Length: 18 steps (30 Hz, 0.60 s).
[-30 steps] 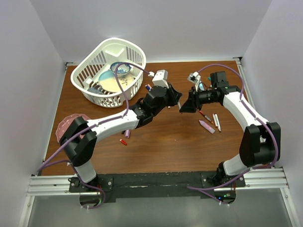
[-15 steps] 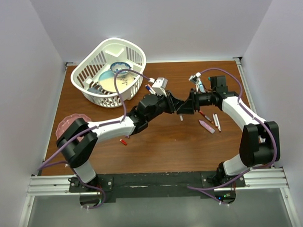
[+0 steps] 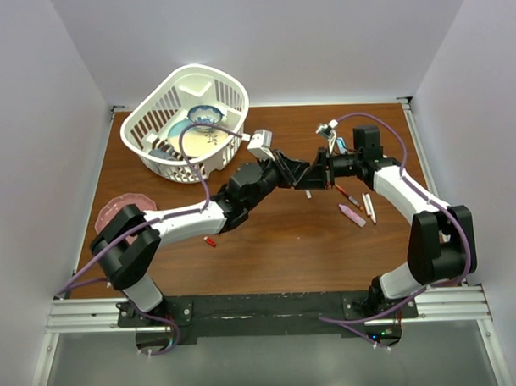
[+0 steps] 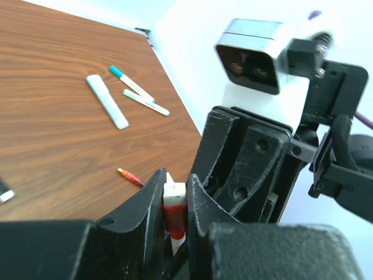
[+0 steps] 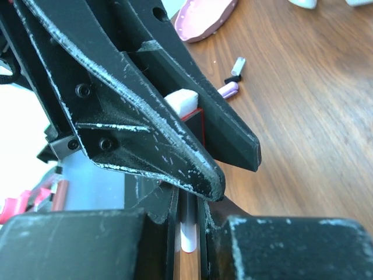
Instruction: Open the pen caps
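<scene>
Left gripper (image 4: 175, 182): jaws nearly closed, clamped on the pen (image 4: 173, 211) at its red section, with a white stub just above the fingers. Cannot tell whether the red part is a cap.

Right gripper (image 5: 187, 211): jaws narrow, a sliver of white barrel in the slot between them; reads as gripped.

Pen is held off the table (image 3: 269, 260), between the two grippers meeting tip to tip over the middle.

Views compared:
- Top view: both gripper bodies hide the pen; only their meeting shows.
- Left wrist view: the only one that shows the red band clearly.
- Right wrist view: shows the white barrel end.

Around:
- Loose pens (image 3: 360, 208) lie right of the grippers, beside the right arm.
- Red cap (image 3: 210, 242) lies near the left arm, well apart from the grippers.
- White basket (image 3: 177, 169) sits at back left; a bowl and a plate can be made out inside.
- Pink plate (image 3: 123, 208) is at the left edge, partly hidden by the left arm.
</scene>
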### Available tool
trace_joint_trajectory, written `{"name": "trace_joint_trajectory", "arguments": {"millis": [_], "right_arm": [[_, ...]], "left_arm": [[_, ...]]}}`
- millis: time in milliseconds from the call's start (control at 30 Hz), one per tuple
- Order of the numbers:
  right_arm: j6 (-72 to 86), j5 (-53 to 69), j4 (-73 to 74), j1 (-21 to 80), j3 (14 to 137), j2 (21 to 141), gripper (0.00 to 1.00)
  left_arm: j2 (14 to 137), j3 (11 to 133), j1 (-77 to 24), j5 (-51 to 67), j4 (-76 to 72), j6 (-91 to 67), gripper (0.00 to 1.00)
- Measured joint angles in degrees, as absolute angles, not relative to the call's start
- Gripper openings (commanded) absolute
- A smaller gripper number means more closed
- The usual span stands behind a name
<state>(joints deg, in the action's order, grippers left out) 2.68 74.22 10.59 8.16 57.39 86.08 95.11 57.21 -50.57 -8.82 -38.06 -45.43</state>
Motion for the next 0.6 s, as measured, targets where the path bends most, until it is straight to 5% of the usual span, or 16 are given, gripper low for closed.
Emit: {"name": "trace_joint_trajectory", "arguments": {"millis": [233,400,600], "right_arm": [[1.0,68.2,8.1,13.6,60.0,89.0,0.0],[-2.9,66.1,17.1,13.5,59.3,91.7,0.0],[-9.6,57.7,26.5,13.4,61.2,91.1,0.0]], "left_arm": [[90.8,55.1,-44.4,-8.2,-33.9,-47.5,0.0],[86.1,60.2,-27.8,-19.4,-31.8,-42.2,0.0],[76.8,60.7,-28.5,-15.4,-27.2,-37.7,0.0]]}}
